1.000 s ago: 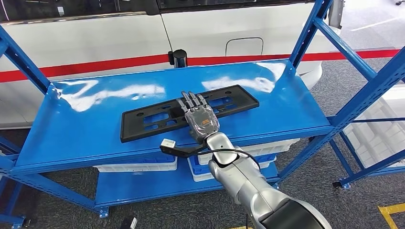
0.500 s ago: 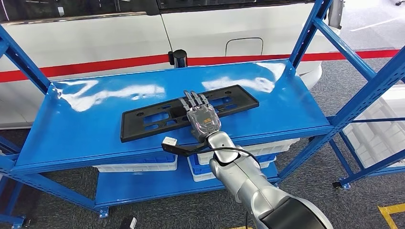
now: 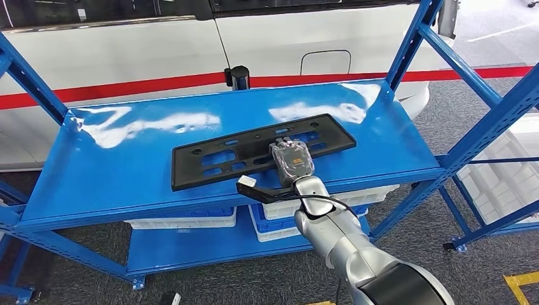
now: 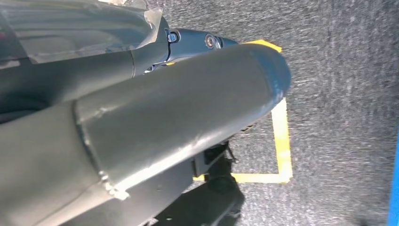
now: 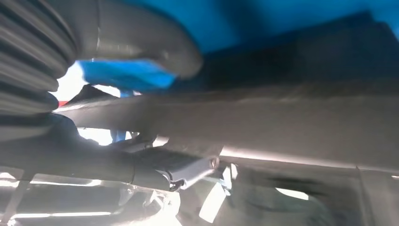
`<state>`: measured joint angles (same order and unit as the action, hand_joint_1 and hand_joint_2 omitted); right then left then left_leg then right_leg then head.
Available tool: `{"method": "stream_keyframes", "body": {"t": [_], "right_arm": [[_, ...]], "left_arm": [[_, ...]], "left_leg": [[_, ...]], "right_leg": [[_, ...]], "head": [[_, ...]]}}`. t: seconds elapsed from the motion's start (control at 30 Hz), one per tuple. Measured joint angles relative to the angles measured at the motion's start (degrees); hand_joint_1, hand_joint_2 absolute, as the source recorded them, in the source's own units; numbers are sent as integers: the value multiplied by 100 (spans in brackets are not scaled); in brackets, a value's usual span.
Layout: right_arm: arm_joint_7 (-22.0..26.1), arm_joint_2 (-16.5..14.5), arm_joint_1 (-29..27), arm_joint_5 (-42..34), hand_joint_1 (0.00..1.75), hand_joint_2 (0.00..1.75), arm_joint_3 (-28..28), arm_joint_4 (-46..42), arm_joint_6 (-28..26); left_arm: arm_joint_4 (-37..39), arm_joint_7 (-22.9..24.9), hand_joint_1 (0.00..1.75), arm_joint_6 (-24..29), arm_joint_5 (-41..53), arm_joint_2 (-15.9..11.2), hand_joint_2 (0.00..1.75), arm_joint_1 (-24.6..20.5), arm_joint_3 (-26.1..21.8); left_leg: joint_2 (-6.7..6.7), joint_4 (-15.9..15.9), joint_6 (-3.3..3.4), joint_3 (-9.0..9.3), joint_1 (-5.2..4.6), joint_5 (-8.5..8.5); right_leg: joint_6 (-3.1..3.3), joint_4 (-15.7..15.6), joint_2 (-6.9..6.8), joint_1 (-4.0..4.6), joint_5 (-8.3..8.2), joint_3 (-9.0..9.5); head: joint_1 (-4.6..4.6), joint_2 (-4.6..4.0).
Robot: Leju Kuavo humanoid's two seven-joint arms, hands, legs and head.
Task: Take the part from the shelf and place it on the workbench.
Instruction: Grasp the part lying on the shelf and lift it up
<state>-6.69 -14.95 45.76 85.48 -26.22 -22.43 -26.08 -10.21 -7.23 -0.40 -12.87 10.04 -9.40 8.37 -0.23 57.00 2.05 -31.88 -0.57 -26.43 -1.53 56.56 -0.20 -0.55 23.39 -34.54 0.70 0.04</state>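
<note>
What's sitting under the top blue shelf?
White bins on the lower shelf, beneath the top shelf. Their contents are hidden by the shelf above.

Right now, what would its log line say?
stage: grasping | right hand: gripping black part | part: on blue shelf | workbench: unseen

One black part (image 3: 262,149) lies on the top level of one blue shelf (image 3: 114,171). One robot hand (image 3: 292,161) shows over the part. Three white bins sit on the lower shelf level, one to the left (image 3: 181,222) and two to the right (image 3: 337,200). One white car (image 3: 267,38) stands behind the shelf. One yellow floor marking (image 4: 281,141) appears in the left wrist view.
</note>
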Motion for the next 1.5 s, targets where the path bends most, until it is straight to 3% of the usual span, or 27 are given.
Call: {"method": "stream_keyframes", "body": {"t": [0.17, 0.6, 0.73, 1.2, 1.33, 1.43, 1.5], "right_arm": [[-90, 259, -51, -24, 175, 175, 213, -21, -83], [-152, 622, -268, 231, 175, 175, 793, -299, -225], [-160, 659, -289, 281, 175, 175, 922, -315, -247], [-60, 660, -288, 331, 175, 175, 1027, -315, -325], [98, 660, -326, 292, 175, 175, 1074, -327, -672], [340, 686, -607, 332, 175, 175, 1108, -778, -1006], [508, 725, -970, 394, 175, 175, 1123, -1560, -1036]], "left_arm": [[0, 424, 0, -103, 142, -5, 0, -106, 64], [0, 453, 0, -464, 616, -8, 0, -195, 438], [0, 453, 0, -484, 669, 53, 175, -195, 568], [0, 446, 0, -537, 720, 64, 175, -225, 718], [0, 463, 0, -476, 733, 62, 175, -231, 731], [0, 540, 0, -263, 734, 50, 175, -230, 730], [1, 577, 0, -205, 732, 38, 175, -228, 729]], "left_leg": [[-1, 0, 0, -3, -1, 0], [5, 0, 0, 3, 0, 1], [5, 0, 0, 4, -1, 1], [5, 0, -1, 5, -1, 2], [5, 0, -1, 2, -1, 4], [4, 1, 0, -3, 0, 5], [3, 1, 0, -11, 0, 5]], "right_leg": [[0, -1, -1, 0, 0, -1], [-1, -1, 3, 0, -3, 3], [-1, -1, 3, -1, -3, 6], [-1, -1, 3, 0, -3, 6], [-2, -1, 2, 0, -4, 6], [-3, 0, 2, 0, -5, 3], [-3, 0, 1, 0, -5, -4]], "head": [[0, 0], [0, 0], [-1, 0], [0, 0], [-1, 0], [-1, 0], [1, 0]]}}
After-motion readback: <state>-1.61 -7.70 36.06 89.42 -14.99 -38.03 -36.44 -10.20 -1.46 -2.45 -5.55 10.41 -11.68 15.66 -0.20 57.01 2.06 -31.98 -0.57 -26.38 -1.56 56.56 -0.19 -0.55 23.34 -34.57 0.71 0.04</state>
